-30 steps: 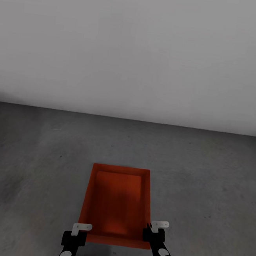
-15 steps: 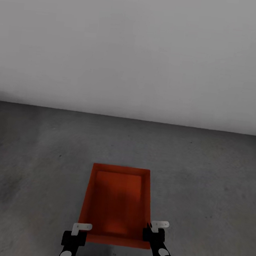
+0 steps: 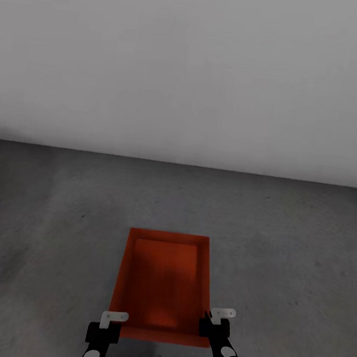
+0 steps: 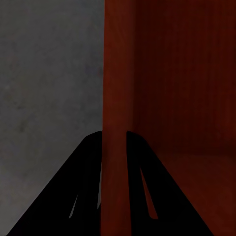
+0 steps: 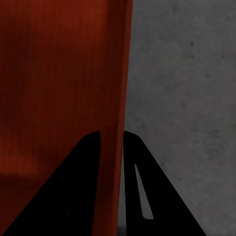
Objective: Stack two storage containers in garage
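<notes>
While both grippers pinch its walls, storage container (image 3: 163,284) hangs above floor (image 3: 45,241).

A storage container (image 3: 163,284) sits in front of the robot over the floor (image 3: 46,230), with the wall (image 3: 190,70) well behind it. The left hand (image 3: 109,325) straddles its left side wall near the near corner; the right hand (image 3: 215,321) straddles its right side wall.
</notes>
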Robot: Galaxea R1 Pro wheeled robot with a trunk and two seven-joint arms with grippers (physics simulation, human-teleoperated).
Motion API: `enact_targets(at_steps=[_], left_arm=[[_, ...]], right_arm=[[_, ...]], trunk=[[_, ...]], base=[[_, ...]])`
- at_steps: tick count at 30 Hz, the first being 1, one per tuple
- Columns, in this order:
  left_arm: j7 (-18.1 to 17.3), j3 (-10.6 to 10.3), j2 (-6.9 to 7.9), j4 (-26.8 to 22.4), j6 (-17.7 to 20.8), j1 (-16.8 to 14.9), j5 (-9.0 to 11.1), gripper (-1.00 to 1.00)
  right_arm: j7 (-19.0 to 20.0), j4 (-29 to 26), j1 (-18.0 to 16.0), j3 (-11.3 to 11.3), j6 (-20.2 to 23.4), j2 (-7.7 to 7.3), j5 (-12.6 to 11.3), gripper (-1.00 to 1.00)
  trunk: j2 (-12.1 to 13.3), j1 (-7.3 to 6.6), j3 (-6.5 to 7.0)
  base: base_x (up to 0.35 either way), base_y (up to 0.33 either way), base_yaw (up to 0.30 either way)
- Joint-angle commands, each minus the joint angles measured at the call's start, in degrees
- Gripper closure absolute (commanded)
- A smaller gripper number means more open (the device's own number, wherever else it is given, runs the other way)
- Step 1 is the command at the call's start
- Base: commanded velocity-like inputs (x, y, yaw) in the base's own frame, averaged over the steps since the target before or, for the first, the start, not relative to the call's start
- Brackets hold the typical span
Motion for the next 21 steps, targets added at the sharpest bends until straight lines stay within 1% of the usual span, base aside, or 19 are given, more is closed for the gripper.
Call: enact_targets(at_steps=[1, 21], left_arm=[[1.86, 1.78, 0.02, -0.93, -3.9, -0.06, 4.87, 1.0], [1.83, 1.78, 0.02, -0.93, -3.94, -0.06, 4.87, 1.0]], right_arm=[[-3.06, 0.36, 0.01, -2.77, -0.28, -0.03, -1.55, 1.0], [-3.06, 0.36, 0.01, -2.77, -0.29, -0.03, -1.55, 1.0]], trunk=[[-0.43, 0.22, -0.22], [-8.45, 4.62, -3.81]], base=[[0.0, 0.0, 0.0], [0.0, 0.0, 0.0]])
